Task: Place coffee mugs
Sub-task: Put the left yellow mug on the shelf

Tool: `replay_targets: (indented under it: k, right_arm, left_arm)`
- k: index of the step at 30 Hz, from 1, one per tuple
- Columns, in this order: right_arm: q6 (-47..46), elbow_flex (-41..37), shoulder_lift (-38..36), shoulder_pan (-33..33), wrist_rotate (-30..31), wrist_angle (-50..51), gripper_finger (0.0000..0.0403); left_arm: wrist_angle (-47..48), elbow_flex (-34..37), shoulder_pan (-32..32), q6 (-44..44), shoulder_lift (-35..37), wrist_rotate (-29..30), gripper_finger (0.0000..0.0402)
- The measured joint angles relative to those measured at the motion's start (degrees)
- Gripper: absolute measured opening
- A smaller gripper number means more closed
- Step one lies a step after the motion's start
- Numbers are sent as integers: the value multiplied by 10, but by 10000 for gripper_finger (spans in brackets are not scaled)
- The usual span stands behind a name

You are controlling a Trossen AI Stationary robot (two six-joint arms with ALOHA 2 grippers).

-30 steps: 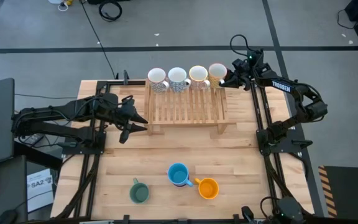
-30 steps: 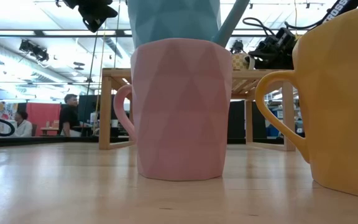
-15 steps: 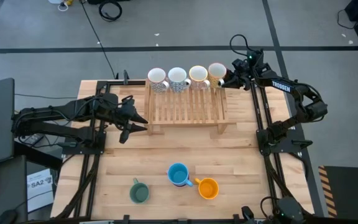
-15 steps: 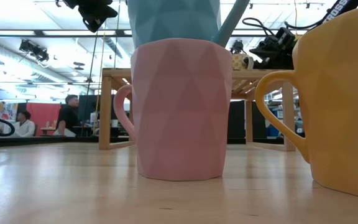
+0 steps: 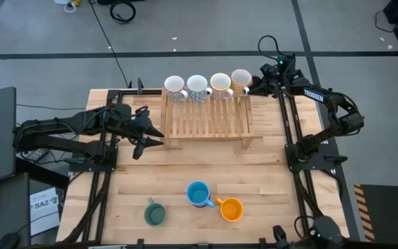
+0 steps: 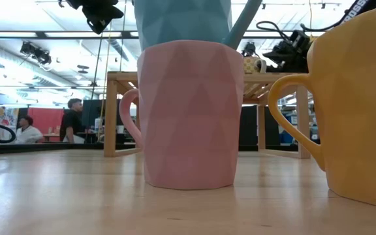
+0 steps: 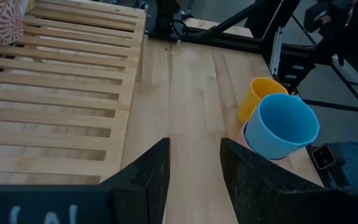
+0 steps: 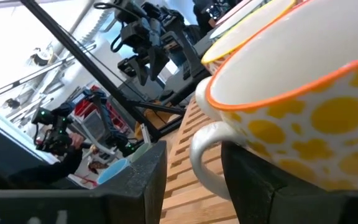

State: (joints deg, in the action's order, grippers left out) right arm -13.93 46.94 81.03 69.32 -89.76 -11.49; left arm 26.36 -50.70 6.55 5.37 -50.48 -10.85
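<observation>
A wooden slatted rack (image 5: 206,119) carries four pale mugs in a row along its far edge: a dark-patterned one (image 5: 174,87), two more (image 5: 197,86) (image 5: 220,84), and a yellow-dotted, orange-rimmed mug (image 5: 241,79) at the right end. My right gripper (image 5: 253,86) is open beside that last mug, and the mug's handle (image 8: 205,149) shows between its fingers. Near the table's near edge, a blue mug (image 5: 197,194) stands inside a pink mug (image 6: 188,114), between an orange mug (image 5: 231,209) and a dark green mug (image 5: 155,214). My left gripper (image 5: 159,137) hangs open at the rack's left end. My right gripper comes level at the dotted mug from the table's right side, with the white handle (image 8: 197,163) in the gap between its fingers. Whether either finger touches the handle, I cannot tell. The mug stands upright on the rack.
Black frame rails (image 5: 290,131) run along both sides of the table. Bare tabletop (image 5: 199,166) lies between the rack and the three near mugs. People sit in the room behind the table (image 6: 74,121).
My right gripper has drawn back a little from the dotted mug, toward the table's right and far side. The mugs and my left arm have kept still.
</observation>
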Motion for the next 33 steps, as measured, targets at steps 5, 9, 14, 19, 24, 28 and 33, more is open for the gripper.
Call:
replay_targets:
  k: [5, 9, 14, 19, 24, 28, 33]
  right_arm:
    - [0, 0, 0, 9, 0, 0, 158]
    - [0, 0, 0, 18, 0, 0, 158]
    - [0, 0, 0, 21, -1, 0, 158]
    - [-5, 0, 0, 21, -1, 0, 158]
    - [-44, 0, 0, 21, -1, 0, 158]
    - [-45, 0, 0, 21, -2, 0, 158]
    - [-45, 0, 0, 21, -2, 1, 158]
  left_arm:
    - [0, 0, 0, 0, 0, 0, 146]
    - [0, 0, 0, 0, 0, 0, 146]
    - [0, 0, 0, 0, 0, 0, 146]
    - [0, 0, 0, 0, 0, 0, 146]
    - [0, 0, 0, 0, 0, 0, 146]
    - [0, 0, 0, 0, 0, 0, 146]
    - [0, 0, 0, 0, 0, 0, 146]
